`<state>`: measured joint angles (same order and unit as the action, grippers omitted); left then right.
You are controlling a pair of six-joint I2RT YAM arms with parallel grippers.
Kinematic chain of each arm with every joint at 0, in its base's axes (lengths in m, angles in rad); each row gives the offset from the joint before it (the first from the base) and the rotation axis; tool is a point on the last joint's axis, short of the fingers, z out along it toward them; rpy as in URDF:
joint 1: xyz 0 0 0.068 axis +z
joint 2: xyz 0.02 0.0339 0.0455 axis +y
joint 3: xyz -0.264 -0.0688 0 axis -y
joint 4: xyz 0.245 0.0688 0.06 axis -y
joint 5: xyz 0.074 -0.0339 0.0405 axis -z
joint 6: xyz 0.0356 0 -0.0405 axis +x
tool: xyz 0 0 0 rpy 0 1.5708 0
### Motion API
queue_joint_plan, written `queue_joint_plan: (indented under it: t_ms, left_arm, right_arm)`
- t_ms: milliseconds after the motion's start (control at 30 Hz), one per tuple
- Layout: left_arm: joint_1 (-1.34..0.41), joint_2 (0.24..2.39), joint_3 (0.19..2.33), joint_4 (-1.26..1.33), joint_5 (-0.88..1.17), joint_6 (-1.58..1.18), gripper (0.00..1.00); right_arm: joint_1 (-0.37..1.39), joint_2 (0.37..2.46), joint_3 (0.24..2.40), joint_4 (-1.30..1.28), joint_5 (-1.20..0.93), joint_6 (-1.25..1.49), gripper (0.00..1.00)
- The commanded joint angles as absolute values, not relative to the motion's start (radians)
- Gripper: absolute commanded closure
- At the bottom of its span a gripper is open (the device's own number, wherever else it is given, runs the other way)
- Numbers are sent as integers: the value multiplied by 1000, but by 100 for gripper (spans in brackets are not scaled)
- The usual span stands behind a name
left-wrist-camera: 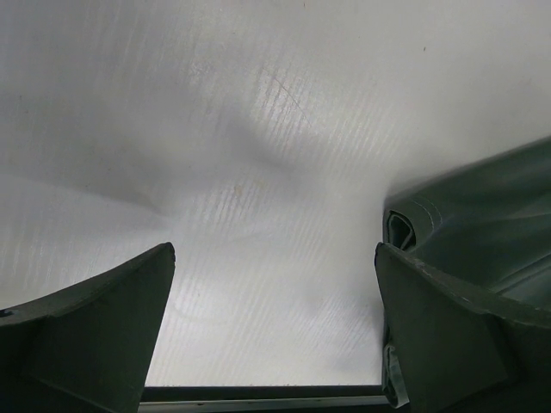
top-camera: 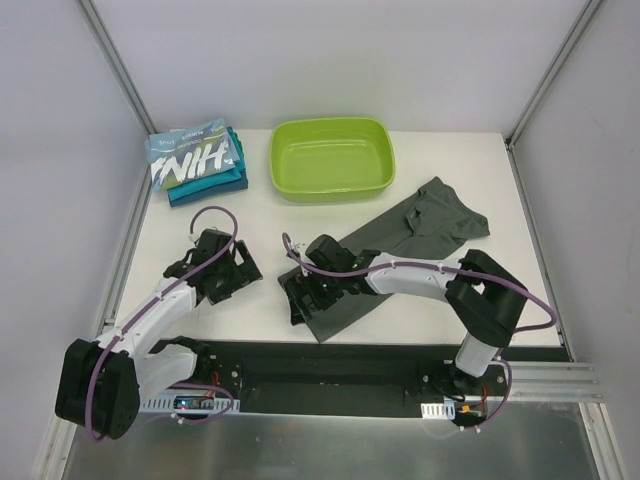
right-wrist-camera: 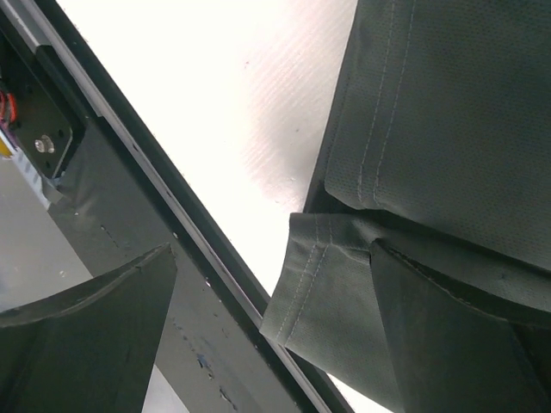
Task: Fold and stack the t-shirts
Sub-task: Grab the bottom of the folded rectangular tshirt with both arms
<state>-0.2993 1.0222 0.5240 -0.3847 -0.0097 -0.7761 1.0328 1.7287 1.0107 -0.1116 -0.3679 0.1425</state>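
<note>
White-shelled links and black joints make up the left arm [top-camera: 150, 315] and the right arm [top-camera: 415, 280]. Each ends in a black gripper, the left gripper [top-camera: 232, 272] and the right gripper [top-camera: 300, 298], with dark wedge-shaped fingers [left-wrist-camera: 86, 335]. A purple cable [top-camera: 212, 212] loops behind each.

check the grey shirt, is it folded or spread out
Loosely bunched, not neatly folded: the dark grey t-shirt lies as a rumpled diagonal strip, hem corner doubled over, apart from the folded stack.
</note>
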Motion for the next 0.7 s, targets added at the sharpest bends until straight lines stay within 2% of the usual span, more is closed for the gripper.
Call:
queue_joint_plan:
  t_ms: [0, 333, 400, 433, 567, 667]
  left_arm:
    - [-291, 1006, 531, -402, 21, -747, 1]
    - [-356, 1118, 586, -312, 121, -741, 1]
    - [-393, 1166, 610, -292, 114, -745, 5]
    - [-406, 1192, 626, -282, 114, -744, 6]
    - [-445, 1337, 695, -276, 106, -739, 23]
    - [-459, 1411, 724, -276, 95, -735, 31]
  right_arm:
    - [1069, 1675, 1095, -277, -286, 40, 4]
    - [1219, 1605, 1085, -440, -89, -81, 1]
    - [1242, 1612, 1080, -443, -46, -77, 1]
    - [1247, 1621, 1078, -442, -41, -74, 4]
    - [1265, 1658, 1097, -429, -34, -71, 13]
    - [1296, 1670, 1109, -429, 81, -93, 18]
